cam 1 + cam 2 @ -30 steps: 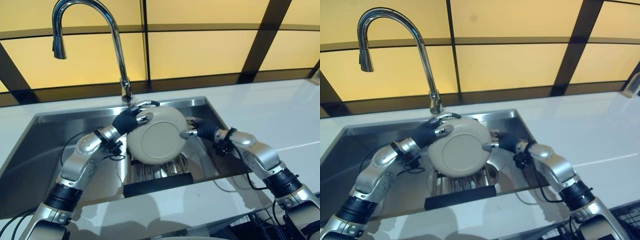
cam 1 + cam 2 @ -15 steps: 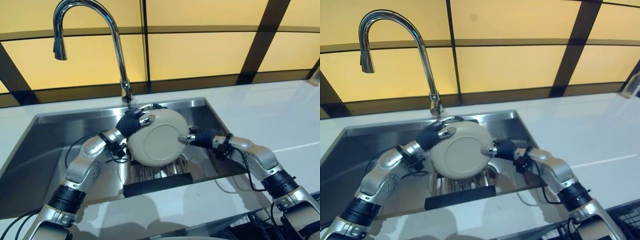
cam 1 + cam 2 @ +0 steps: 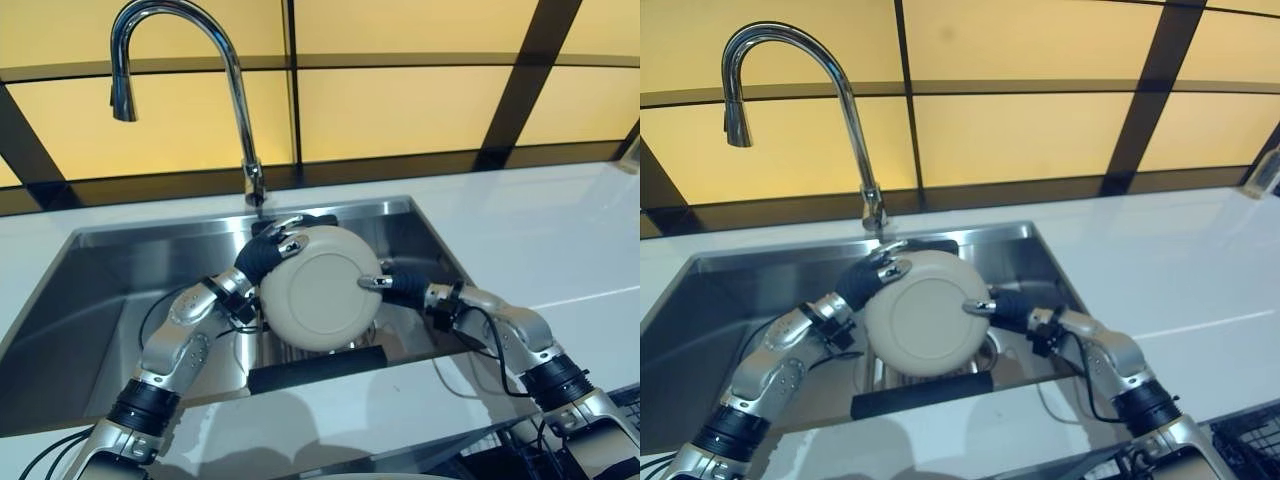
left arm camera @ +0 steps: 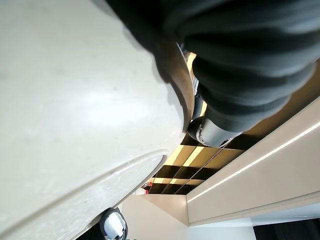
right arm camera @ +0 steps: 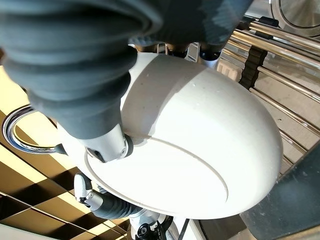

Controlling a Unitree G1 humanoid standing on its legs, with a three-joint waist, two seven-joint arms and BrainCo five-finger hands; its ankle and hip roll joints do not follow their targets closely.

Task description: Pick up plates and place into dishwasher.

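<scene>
Round cream plate (image 3: 318, 287), underside toward camera, on edge above steel rack bars (image 5: 280, 47), rim gripped by curled fingers of left hand (image 3: 268, 250) and right hand (image 3: 392, 285).

Plate (image 3: 318, 290) over rack (image 3: 315, 352) in sink (image 3: 120, 270), faucet (image 3: 240, 120) behind.

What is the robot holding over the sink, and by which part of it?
A cream plate, held on edge by its rim: the left hand grips the upper left edge, the right hand the right edge.
</scene>
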